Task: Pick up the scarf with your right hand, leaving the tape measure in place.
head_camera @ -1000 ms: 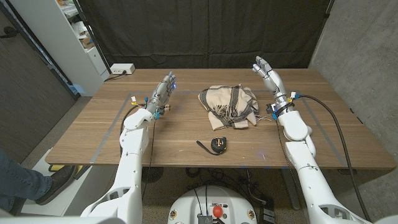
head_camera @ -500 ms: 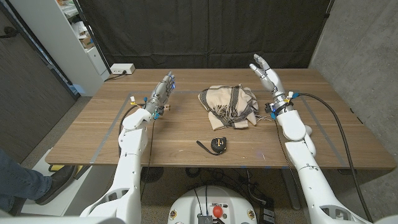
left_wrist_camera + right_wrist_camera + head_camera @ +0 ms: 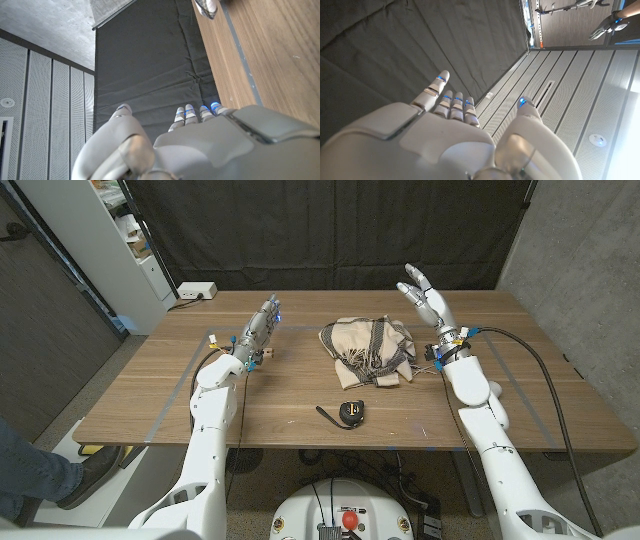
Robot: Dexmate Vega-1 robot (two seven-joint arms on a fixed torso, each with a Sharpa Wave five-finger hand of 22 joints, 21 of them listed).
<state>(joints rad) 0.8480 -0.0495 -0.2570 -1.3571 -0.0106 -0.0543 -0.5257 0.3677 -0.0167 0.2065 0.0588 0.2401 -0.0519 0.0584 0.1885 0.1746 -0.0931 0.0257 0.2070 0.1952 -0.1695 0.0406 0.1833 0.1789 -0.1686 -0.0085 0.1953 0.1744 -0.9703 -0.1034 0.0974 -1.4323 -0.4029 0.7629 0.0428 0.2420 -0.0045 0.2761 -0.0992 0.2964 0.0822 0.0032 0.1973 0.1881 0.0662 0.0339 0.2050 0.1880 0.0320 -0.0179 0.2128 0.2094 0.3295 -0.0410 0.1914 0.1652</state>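
Right hand [image 3: 424,293] raised with fingers spread, holding nothing, beyond the scarf's right side.

One crumpled beige scarf with dark stripes and fringe [image 3: 367,348] lies mid-table: probably light, soft and limp, best gathered at its bunched top folds. One black-and-yellow tape measure [image 3: 349,414] sits just nearer, apart. Left hand [image 3: 260,328] holds nothing, fingers straight.
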